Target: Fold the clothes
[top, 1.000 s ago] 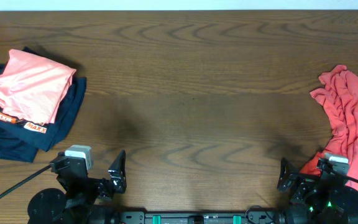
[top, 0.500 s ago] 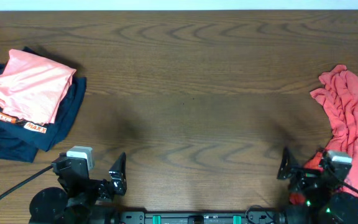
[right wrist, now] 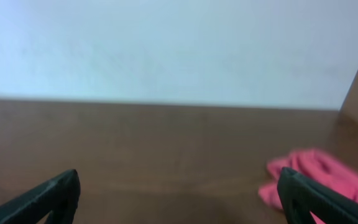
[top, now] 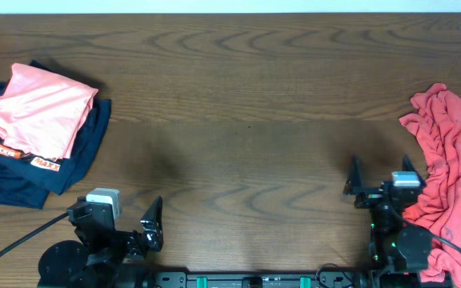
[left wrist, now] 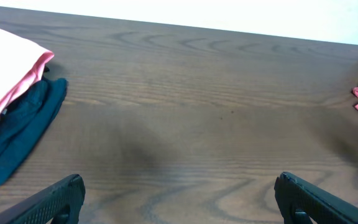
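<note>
Overhead, the wooden table (top: 246, 96) fills the picture, bare across its whole middle. On the left side sits a folded stack: a pink shirt (top: 38, 108) lying on top of a navy garment (top: 70, 164), which looks finished. The piece left to fold is the red cloth (top: 446, 168), a crumpled heap along the right edge that runs from mid-table down to the near right corner. Its lower end passes under or behind the right arm, so where it stops is hidden.

The cloth looks thin, soft and light. It should hang limp and bunch when lifted rather than hold any shape, and nothing about it is fragile. The heap is wrinkled into ridges, so a pinch into its middle would likely catch several layers. A better hold is probably an outer edge or corner, such as the far tip, from which it can be dragged onto the bare wood and spread flat.

The right gripper (right wrist: 178, 180), just left of the cloth, has its fingers spread wide with nothing between them. The left gripper (left wrist: 179, 183), at the near left, is likewise spread and holds nothing.
</note>
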Controlling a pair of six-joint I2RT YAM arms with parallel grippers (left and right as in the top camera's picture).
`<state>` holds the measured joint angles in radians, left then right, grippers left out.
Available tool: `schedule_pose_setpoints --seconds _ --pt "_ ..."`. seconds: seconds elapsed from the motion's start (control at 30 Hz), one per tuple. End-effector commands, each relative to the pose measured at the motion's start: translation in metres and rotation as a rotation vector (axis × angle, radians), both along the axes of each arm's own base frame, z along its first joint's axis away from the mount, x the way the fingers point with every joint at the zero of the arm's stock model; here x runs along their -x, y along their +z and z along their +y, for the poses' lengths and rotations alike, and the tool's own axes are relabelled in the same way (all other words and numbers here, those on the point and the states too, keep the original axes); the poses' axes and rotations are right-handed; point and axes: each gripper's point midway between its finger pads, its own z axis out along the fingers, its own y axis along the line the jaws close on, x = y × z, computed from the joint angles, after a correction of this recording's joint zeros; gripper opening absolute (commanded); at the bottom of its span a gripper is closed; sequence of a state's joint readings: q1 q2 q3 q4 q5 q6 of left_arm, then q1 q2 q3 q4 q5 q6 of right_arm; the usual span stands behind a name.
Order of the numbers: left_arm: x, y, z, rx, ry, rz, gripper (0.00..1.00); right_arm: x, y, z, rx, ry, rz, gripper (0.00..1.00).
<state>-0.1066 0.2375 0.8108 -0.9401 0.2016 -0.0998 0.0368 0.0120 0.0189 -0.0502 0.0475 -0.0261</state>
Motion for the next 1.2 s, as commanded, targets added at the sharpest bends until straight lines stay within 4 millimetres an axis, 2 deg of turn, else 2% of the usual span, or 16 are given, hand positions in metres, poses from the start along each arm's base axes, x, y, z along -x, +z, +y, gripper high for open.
schedule_pose_setpoints --seconds 0.0,1.0,1.17 --pt "0.000 -0.001 0.001 -0.013 0.003 -0.004 0.98 0.000 -0.011 -0.002 0.039 -0.005 0.033 0.99" --pt "0.000 -0.001 0.001 -0.014 0.003 -0.004 0.98 0.000 -0.012 -0.002 0.040 -0.006 0.035 0.99" --pt "-0.002 -0.017 0.005 -0.038 0.016 0.036 0.98 0.000 -0.012 -0.002 0.039 -0.006 0.035 0.99"
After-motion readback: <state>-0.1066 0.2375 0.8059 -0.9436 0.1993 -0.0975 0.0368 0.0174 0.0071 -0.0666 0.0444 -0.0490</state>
